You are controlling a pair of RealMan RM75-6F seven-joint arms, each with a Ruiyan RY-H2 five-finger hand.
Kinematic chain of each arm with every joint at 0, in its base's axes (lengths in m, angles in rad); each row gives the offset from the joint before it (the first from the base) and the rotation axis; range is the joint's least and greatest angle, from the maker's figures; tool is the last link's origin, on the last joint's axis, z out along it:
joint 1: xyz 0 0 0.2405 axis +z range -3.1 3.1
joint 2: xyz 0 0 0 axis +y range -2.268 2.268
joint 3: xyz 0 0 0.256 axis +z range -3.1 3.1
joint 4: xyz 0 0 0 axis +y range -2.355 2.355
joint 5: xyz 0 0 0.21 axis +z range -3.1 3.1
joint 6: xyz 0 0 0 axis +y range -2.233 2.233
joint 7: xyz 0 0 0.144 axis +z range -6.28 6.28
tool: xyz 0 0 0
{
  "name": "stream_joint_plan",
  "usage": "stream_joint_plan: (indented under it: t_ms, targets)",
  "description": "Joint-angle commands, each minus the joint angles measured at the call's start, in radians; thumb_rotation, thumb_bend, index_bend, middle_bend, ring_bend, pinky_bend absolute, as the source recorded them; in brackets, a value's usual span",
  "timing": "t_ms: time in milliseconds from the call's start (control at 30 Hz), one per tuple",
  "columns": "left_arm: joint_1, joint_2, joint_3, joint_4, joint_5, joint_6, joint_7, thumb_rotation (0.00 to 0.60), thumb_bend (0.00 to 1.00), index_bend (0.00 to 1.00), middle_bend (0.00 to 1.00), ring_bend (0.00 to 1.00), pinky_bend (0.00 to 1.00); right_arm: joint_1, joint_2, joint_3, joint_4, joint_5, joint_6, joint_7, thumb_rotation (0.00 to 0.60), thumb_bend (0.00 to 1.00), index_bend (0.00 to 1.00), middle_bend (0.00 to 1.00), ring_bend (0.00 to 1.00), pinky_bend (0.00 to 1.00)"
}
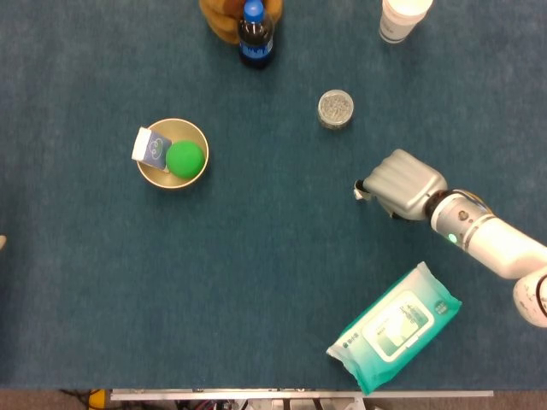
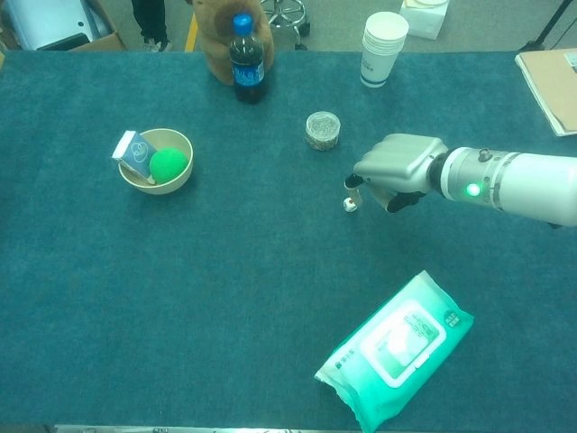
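Silver right hand, fingers curled in holding nothing, hovers just beside a small white die.

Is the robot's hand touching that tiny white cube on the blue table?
Cannot tell. In the chest view the tiny white cube sits right below the right hand, whose fingertips hide any gap.

Head view straight down; chest view lower, slanted — both share the table
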Motion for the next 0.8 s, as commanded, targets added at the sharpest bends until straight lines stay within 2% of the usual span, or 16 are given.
stream_joint_plan:
  t_ms: [33, 800]
  targets:
    - [-0.001, -0.001, 0.000, 0.002, 0.000, -0.001, -0.001, 0.600, 0.08, 0.25, 0.16, 0.20, 0.38, 0.002, -0.003, 0.000, 0.004, 0.005, -0.003, -0.002, 0.600, 1.00, 0.39, 1.00, 1.00, 1.00]
    - [0.000, -0.003, -0.001, 0.010, -0.003, -0.004, -0.013, 0.600, 0.08, 0.25, 0.16, 0.20, 0.38, 0.012, -0.025, -0.006, 0.030, 0.028, -0.025, -0.004, 0.600, 1.00, 0.39, 1.00, 1.00, 1.00]
